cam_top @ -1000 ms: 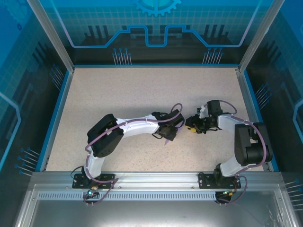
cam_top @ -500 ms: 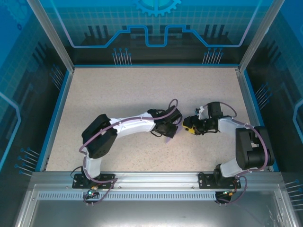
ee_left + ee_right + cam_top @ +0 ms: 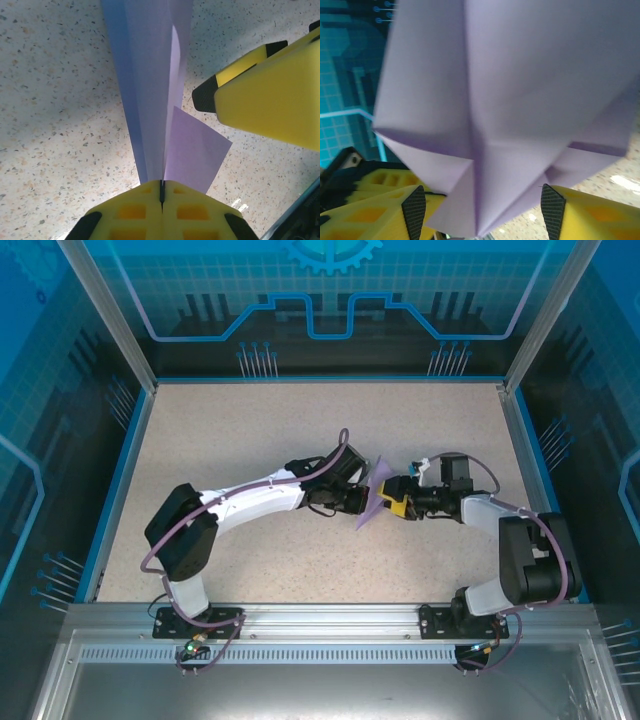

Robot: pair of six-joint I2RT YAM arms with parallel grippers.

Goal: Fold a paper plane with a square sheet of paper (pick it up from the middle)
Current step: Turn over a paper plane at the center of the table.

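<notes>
Top: we see the folded sheet of paper [image 3: 371, 503] mid-table, between left gripper [image 3: 360, 502] and right gripper [image 3: 392, 504] | Left wrist: our left fingers [image 3: 135, 212] pinched tight on its edge | Right wrist: our right fingers [image 3: 413, 209] spread wide, paper between them.

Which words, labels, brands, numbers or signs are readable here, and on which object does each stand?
None readable. The folded lavender-purple paper is plain; the yellow left hand and right hand bear no marks; the blue back panel carries a gear drawing and lines, no letters.
</notes>
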